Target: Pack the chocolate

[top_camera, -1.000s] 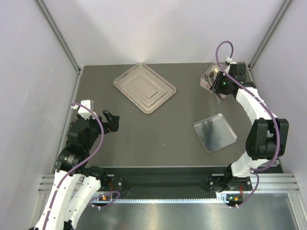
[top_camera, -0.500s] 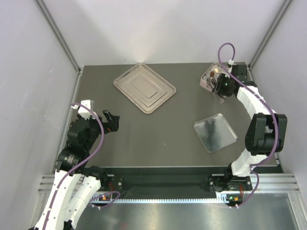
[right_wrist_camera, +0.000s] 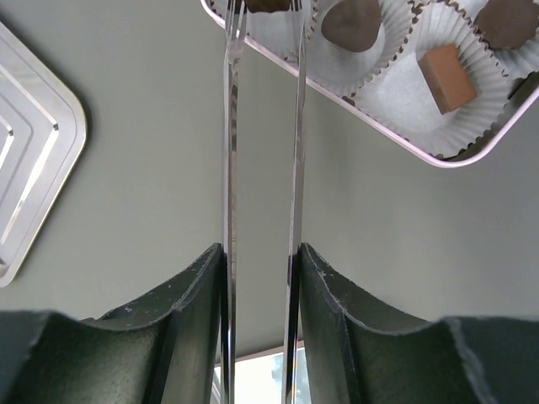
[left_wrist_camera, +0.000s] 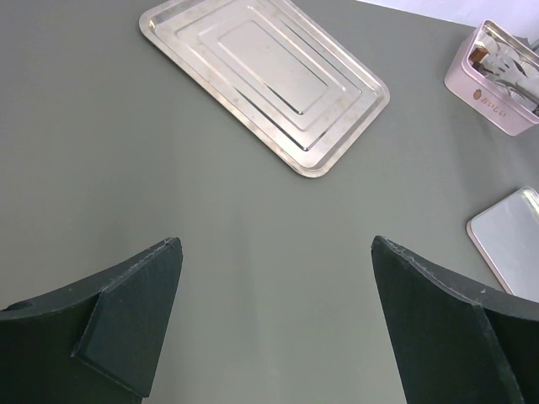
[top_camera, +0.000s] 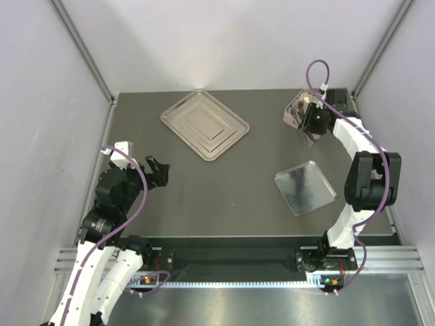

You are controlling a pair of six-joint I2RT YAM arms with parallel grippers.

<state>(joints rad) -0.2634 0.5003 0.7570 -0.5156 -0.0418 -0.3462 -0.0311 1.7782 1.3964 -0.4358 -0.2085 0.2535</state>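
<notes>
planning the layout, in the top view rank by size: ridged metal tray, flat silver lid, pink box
1. ridged metal tray
2. flat silver lid
3. pink box, partly covered, so less sure

Left arm (top_camera: 85,278) and right arm (top_camera: 353,139) are white with black joints; a purple cable (top_camera: 143,187) loops along each; dark wedge-shaped fingers (left_wrist_camera: 126,320).

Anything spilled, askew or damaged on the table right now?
Nothing stands out. The chocolate pieces in view sit in paper cups in the pink box; none lies on the table. The stepped tray and smaller metal tray lie flat, merely angled to the table edges.
</notes>
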